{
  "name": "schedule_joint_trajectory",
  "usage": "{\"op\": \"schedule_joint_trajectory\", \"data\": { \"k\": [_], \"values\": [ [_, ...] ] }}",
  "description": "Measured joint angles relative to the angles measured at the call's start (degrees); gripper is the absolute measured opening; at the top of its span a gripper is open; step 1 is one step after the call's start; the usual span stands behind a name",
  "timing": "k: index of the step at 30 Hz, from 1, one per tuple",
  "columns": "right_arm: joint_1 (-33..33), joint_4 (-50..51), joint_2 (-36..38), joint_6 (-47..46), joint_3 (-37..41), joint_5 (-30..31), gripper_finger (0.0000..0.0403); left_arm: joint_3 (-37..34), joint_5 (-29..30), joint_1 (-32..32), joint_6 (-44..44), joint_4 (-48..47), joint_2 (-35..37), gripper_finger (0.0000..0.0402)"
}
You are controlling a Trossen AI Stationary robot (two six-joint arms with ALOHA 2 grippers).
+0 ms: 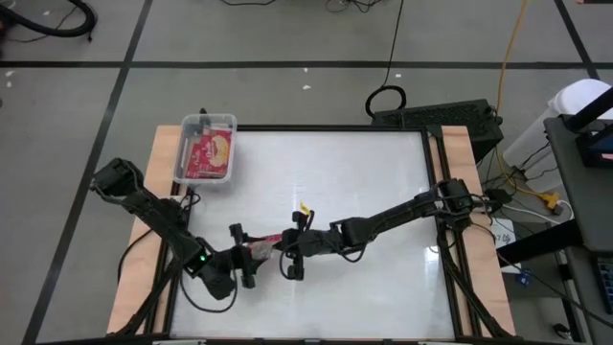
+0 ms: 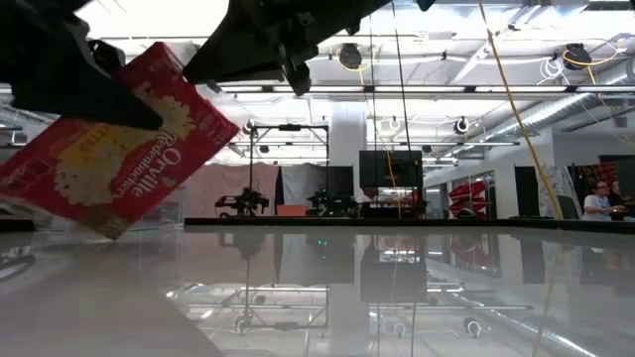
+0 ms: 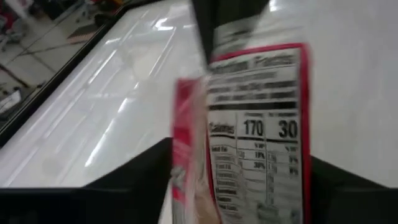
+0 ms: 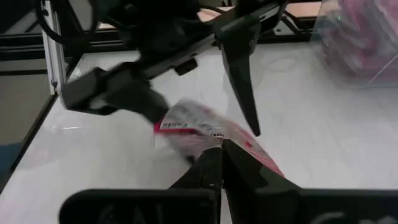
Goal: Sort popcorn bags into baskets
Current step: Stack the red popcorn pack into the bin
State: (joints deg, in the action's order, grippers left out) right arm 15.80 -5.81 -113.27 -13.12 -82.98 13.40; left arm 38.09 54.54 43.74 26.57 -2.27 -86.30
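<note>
One red popcorn bag [image 1: 266,244] hangs tilted above the white table's near left part, between my two grippers. Its nutrition panel [image 3: 258,130] faces the left wrist camera. My right gripper [image 1: 283,247] is shut on it. My left gripper [image 1: 245,255] stands open, one finger [image 3: 146,171] on each side of the bag's other end. The clear basket [image 1: 184,144] sits at the far left corner with red popcorn bags [image 1: 209,153] lying inside it. The right wrist view also shows it as a basket [image 4: 364,46]. My right gripper pinches the bag's edge [image 4: 233,140] that faces the right arm between its two shut fingers. The fingers come nearly level from the table's right. The bag is lifted clear of the table and tilted. Whether my left gripper's open fingers touch the bag, I cannot tell.
Wooden rails [image 1: 168,172] run along the table's left and right sides. The glossy white top [image 1: 364,182] stretches toward the far and right edges. A person [image 2: 598,201] sits far back in the room.
</note>
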Motion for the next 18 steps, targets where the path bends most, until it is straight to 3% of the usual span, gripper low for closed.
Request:
{"op": "schedule_joint_trajectory", "data": {
  "k": [10, 15, 18],
  "values": [
    [-0.1, 2.0, 2.5, -1.1, 0.0, 0.0, 0.0, 0.0, -0.5, -1.0, -1.0, -2.6, 1.3, 0.0027],
    [0.4, 5.7, 5.1, -0.5, -0.1, 0.6, 0.0018, 0.0, -2.0, -1.0, -3.8, -3.1, 5.0, 0.0032],
    [1.7, 7.9, 6.2, -1.1, -0.1, 6.4, 0.0051, 0.0, -3.8, -1.3, -5.5, -5.0, 8.4, 0.0041]
  ]
}}
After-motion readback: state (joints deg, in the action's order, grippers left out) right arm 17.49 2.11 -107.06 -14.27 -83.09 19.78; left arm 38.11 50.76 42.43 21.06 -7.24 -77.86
